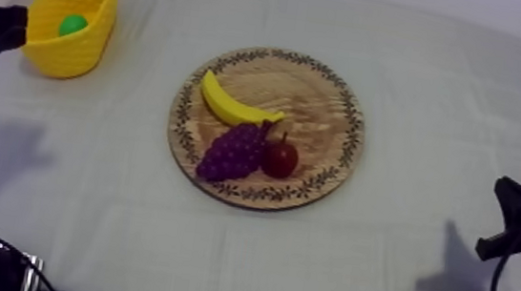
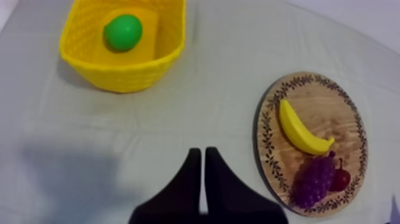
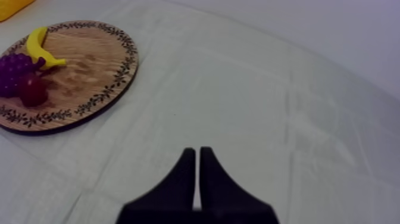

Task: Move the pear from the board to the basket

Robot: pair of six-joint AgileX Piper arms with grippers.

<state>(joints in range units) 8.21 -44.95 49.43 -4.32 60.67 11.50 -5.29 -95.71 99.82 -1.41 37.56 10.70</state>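
"Looking down from above, where did the pear (image 1: pixel 72 25) lie?"

"Inside the yellow basket (image 1: pixel 64 59), on its floor, at the far left of the table (image 1: pixel 445 85). The wooden board (image 1: pixel 326 118) carried a banana (image 1: pixel 231 105), a bunch of grapes (image 1: pixel 233 151) and a small red fruit (image 1: pixel 279 158) touching the grapes."

"And the tools?"

"The left gripper (image 2: pixel 202 156) was clenched on nothing, its fingers lying together as a narrow wedge above bare cloth, with the basket ahead of it and the board off to one side. The right gripper (image 3: pixel 197 154) was likewise closed and empty, over cloth well apart from the board."

"So what did the step call for?"

"By my reading, the placing looked done and only the retreat was left. Doing that well meant drawing the left arm away from the basket on a path that cleared the rim, since a light basket would slide or tip at a knock and could spill the pear. The fingers were best kept together, so nothing snagged in the weave. The right arm had no part to play and was best left quiet, away from the fruit on the board."
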